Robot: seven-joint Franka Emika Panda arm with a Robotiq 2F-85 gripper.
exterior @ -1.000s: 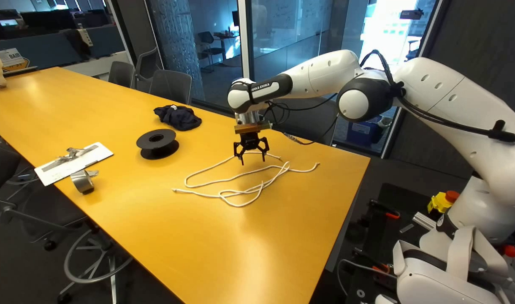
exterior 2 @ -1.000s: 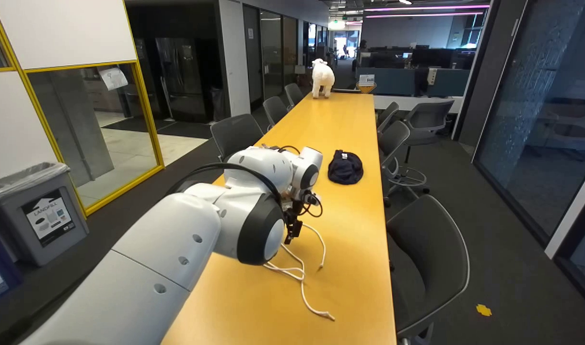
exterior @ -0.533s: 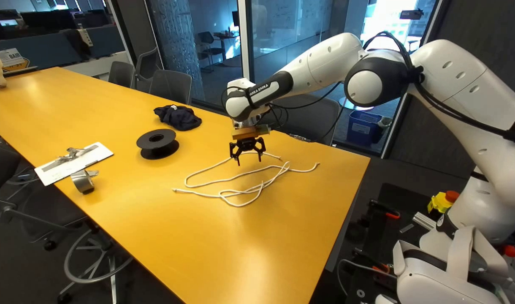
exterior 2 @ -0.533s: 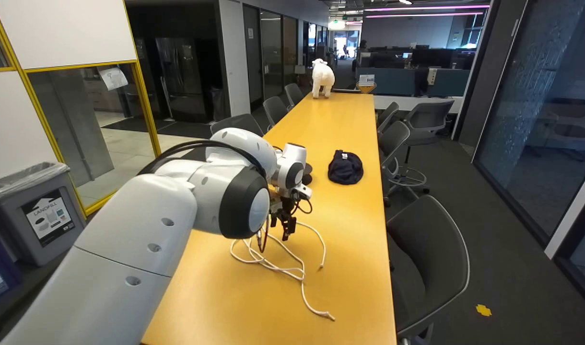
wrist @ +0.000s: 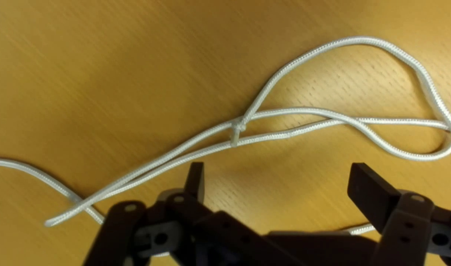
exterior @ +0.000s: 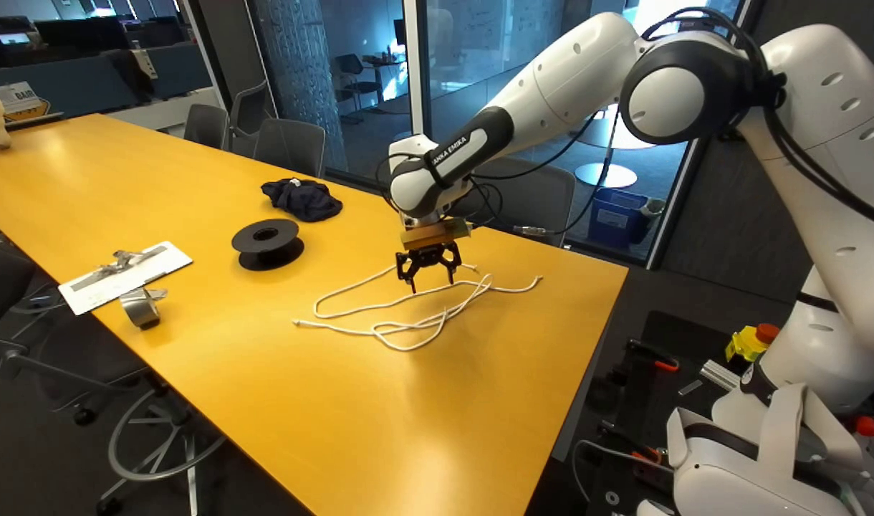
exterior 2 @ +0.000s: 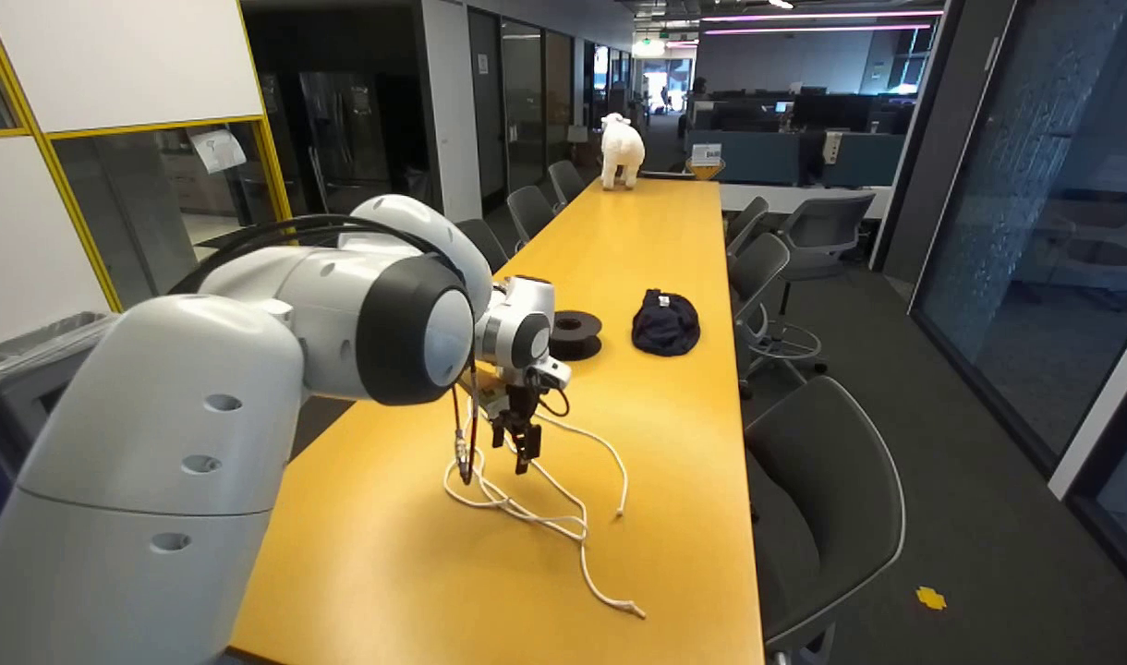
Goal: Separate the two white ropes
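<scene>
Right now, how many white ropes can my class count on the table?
2. In an exterior view, one white rope curves widely, partly hidden by the end effector; another white rope loops lower in that view, crossing the first.

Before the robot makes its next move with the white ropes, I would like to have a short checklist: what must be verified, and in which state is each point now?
1. Gripper open and unloaded: ok, its fingers stand apart and hold nothing.
2. Ropes free of crossings: not ok, strands cross in the wrist view.
3. Rope end lying clear: ok, one shows in an exterior view.
4. Fingers low enough to grasp: cannot tell, their exact height is unclear.
5. Spool away from the ropes: ok, it stands apart from them.
</scene>
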